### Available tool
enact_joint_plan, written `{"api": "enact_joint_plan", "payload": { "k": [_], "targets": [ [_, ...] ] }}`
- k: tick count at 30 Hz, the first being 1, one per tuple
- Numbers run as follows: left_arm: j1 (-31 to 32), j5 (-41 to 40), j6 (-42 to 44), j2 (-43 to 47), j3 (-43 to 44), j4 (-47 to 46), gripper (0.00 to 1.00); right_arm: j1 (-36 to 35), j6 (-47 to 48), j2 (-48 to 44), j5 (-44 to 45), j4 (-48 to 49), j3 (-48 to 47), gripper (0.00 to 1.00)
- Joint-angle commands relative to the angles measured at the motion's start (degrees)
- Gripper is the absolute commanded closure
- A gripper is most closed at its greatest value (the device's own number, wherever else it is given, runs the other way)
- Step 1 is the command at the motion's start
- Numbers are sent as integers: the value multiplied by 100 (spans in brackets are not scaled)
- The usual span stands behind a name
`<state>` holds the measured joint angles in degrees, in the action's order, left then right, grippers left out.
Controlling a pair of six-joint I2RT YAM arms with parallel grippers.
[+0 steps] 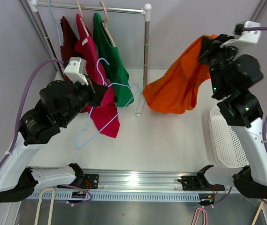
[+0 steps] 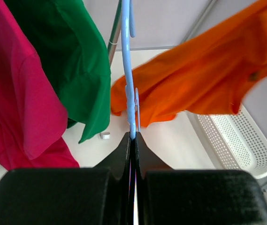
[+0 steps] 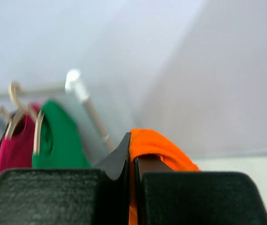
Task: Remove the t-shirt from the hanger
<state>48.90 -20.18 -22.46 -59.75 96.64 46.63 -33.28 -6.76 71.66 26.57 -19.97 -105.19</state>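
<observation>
Since left tool (image 2: 133, 138) is pinched shut on the bare blue hanger (image 2: 129, 70) centre-left and right tool (image 3: 132, 145) clamps the orange t-shirt (image 1: 175, 89) upper right, holding them apart keeps the shirt clear.

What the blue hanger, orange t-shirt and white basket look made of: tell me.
The blue hanger: thin, smooth, glossy rod, likely plastic or coated wire. The orange t-shirt: soft matte fabric, draping in folds. The white basket: rigid plastic by the look, perforated with small holes.
</observation>
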Motion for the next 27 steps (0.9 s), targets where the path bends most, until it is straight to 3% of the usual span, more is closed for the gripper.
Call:
{"api": "enact_joint_plan", "payload": {
  "k": [1,5,6,8,12,13,16,19,20,24,27],
  "targets": [
    [-4,-486,127,25,-75,-725,99,23,1123,-178,1103,1054,-406,100],
    [-4,-1039,154,-195,56,-769,99,101,2843,-38,2482,2977,-564,100],
    [-4,-1171,198,-213,39,-874,99,172,3265,23,2728,3999,-564,100],
    [-4,-1470,390,-274,-13,-1285,99,452,4085,260,2959,4544,-739,100],
    [-13,-1883,742,-642,118,-1857,99,1741,3490,875,2670,3187,-2292,100],
    [-13,-1936,795,-704,188,-1990,99,1937,3393,989,2609,3044,-2827,100],
    [-13,-1998,936,-976,380,-2386,99,2368,3383,1245,2564,2946,-3236,100],
    [-30,-2016,1208,-1284,574,-2806,99,2693,3165,983,2809,2815,-2764,100],
    [-74,-2007,1296,-1381,680,-2878,99,2782,2964,816,2854,2692,-2100,100],
    [-267,-1884,1384,-1829,1041,-3002,99,3510,693,-395,2574,1290,-120,100],
    [-303,-1858,1621,-2032,1129,-3300,99,3784,-226,-915,2292,811,1222,100]
  ]
}}
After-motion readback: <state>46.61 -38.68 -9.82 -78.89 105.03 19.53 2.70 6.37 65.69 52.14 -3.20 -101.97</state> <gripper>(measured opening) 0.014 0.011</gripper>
